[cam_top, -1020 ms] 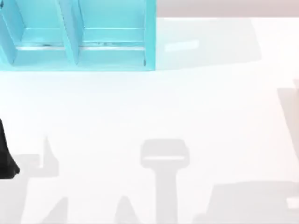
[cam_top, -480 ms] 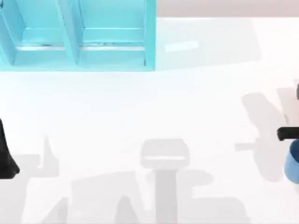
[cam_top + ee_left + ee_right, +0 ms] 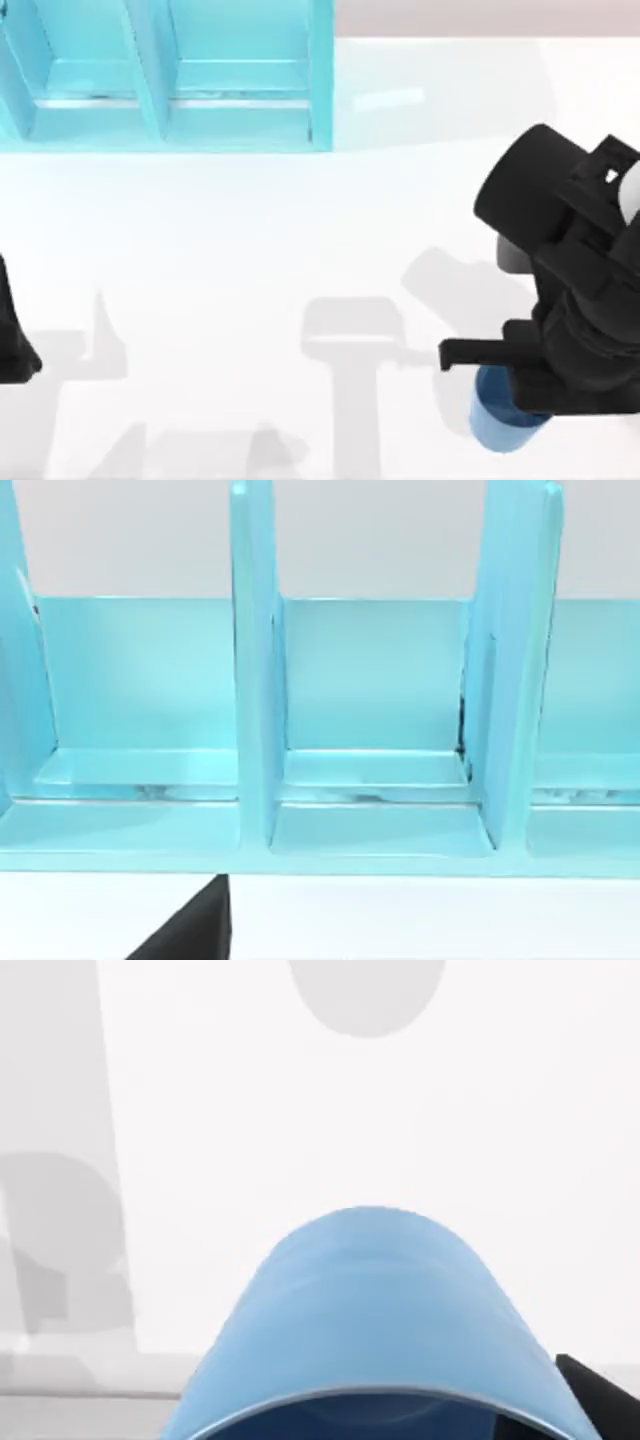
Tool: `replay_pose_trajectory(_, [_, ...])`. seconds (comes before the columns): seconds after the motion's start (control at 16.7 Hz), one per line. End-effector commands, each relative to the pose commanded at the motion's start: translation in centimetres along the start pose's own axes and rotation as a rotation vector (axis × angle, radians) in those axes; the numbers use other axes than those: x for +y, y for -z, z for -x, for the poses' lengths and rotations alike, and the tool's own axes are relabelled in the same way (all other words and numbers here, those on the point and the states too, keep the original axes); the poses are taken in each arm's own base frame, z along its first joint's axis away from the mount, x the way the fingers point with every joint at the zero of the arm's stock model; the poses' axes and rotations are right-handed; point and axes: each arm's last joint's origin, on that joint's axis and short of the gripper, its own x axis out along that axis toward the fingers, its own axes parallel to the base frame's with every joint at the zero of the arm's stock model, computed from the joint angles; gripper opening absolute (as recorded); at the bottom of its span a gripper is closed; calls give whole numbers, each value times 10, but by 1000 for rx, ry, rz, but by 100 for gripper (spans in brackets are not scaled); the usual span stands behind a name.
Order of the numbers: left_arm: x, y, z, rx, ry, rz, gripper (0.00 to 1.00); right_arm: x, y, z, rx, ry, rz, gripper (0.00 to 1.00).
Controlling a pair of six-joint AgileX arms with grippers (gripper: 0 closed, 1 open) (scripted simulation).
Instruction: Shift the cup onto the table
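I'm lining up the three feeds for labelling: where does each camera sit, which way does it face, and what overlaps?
Top view: above the table, looking down; right arm with its hand over the cup, left arm parked at the left edge.
Left wrist view: on the left arm, facing the shelf; a black piece of the arm at the frame edge.
Right wrist view: on the right arm, close over the cup; a black finger beside it.
Shared: cup in top and right wrist; shelf in top and left wrist.
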Motion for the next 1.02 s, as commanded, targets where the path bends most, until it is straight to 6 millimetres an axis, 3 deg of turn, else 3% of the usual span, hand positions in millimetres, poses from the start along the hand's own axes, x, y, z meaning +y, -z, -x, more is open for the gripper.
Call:
replay_pose_trajectory(0.48, [0,0,0,0,0,0,100,3,3,-5,0,-3,-4,0])
replay_pose_trajectory(0.84, [0,0,0,0,0,0,100,11,3,-55,-10,-13,0,0])
replay_pose_trajectory(1.02, [0,0,0,0,0,0,100,12,4,-64,-5,-6,0,0])
